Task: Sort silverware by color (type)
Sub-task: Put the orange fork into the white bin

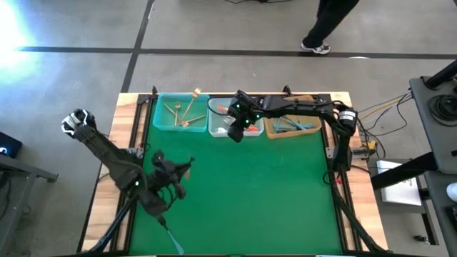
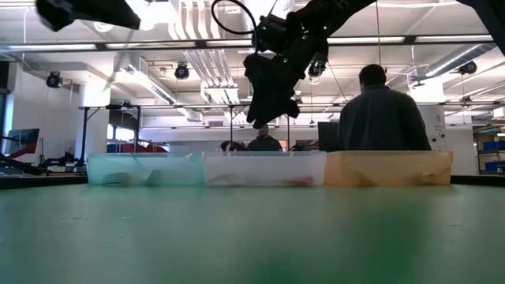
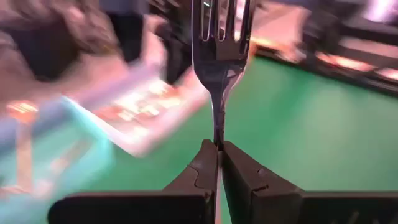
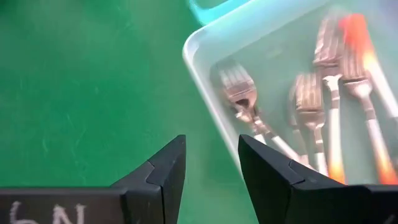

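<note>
A: How far along is the sort?

B: Nearly done, by my read. High view: green bench (image 1: 250, 193) shows one loose fork. Three bins along upper edge: teal bin (image 1: 158, 120) w/ gold forks (image 1: 182, 113), clear middle bin (image 1: 218, 123) w/ orange-handled forks (image 4: 348, 93), tan bin (image 1: 311, 130) w/ blue-handled forks (image 1: 291, 126).

A: What's left?

B: Two forks (image 3: 219, 56), lower left of high view: one blue-handled on the bench, one pinched at its neck in left gripper (image 3: 219, 148), fingers closed on it. Handle looks orange.

A: Obstacles?

B: Right gripper (image 4: 211, 158) hovers over middle bin's corner, fingers apart, empty; could crowd a drop there. People beyond the bench, well apart.
</note>
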Controlling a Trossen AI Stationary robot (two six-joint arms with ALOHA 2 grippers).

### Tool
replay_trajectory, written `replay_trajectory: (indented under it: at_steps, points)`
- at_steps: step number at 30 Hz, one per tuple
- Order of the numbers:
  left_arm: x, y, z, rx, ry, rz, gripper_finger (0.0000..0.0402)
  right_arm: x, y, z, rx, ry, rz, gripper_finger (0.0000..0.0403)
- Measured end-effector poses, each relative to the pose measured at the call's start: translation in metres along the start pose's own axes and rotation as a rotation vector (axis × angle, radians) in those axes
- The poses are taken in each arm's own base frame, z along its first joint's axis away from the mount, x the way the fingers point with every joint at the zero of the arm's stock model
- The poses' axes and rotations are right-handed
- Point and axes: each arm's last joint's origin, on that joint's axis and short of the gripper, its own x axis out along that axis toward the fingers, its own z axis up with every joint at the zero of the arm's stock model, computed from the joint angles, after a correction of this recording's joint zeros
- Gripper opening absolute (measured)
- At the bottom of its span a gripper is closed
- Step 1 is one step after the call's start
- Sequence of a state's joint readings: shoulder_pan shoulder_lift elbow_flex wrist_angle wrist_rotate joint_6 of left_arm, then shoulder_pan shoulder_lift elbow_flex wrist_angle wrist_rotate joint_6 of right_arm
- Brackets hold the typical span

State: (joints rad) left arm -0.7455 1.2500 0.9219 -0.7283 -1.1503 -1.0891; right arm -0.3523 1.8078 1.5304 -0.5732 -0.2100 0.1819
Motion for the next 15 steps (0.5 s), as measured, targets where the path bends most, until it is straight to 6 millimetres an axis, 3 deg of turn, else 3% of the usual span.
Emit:
replay_trajectory:
  at_steps: [7,12,15]
  points:
    - [0.041,0.028,0.025,0.071,-0.075,0.262,0.0000,-0.047,-0.007,0.028,-0.084,-0.116,-0.119,0.0139]
    - [0.071,0.046,0.033,0.137,-0.068,0.440,0.0000,-0.090,-0.003,0.031,-0.132,-0.109,-0.173,0.0139]
    - [0.099,0.055,0.034,0.140,-0.018,0.474,0.0000,-0.112,0.001,0.029,-0.129,-0.106,-0.213,0.0139]
